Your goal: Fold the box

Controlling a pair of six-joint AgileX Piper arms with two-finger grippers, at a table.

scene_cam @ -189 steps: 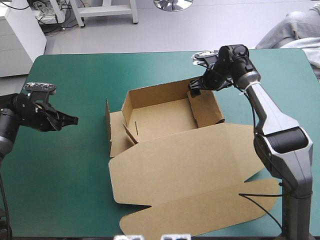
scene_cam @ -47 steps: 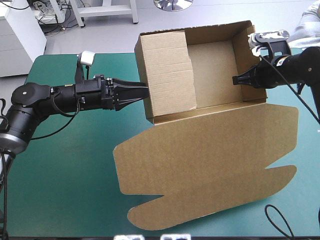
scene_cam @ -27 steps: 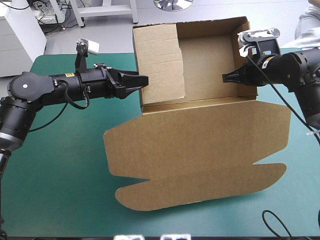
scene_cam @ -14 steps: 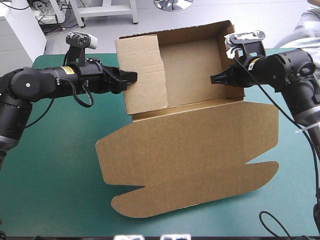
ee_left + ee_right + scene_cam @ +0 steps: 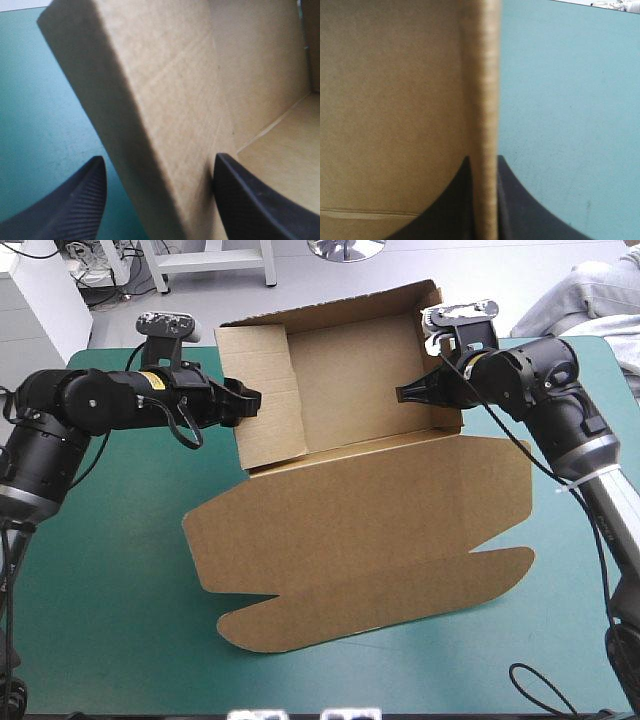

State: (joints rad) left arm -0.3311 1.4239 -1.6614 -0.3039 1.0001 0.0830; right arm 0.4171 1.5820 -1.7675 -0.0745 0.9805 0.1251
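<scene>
The right end effector holds the brown box (image 5: 350, 510) tilted up over the teal-green desk (image 5: 90, 620), its open tray at the upper middle of the high view and its flat lid spreading toward lower centre. The left end effector (image 5: 246, 405) has the thick left wall between its open black fingers (image 5: 75, 200). The right end effector (image 5: 405, 395) pinches the thin right wall, nearly closed. A yellow label (image 5: 150, 379) on the left arm is too small to read.
</scene>
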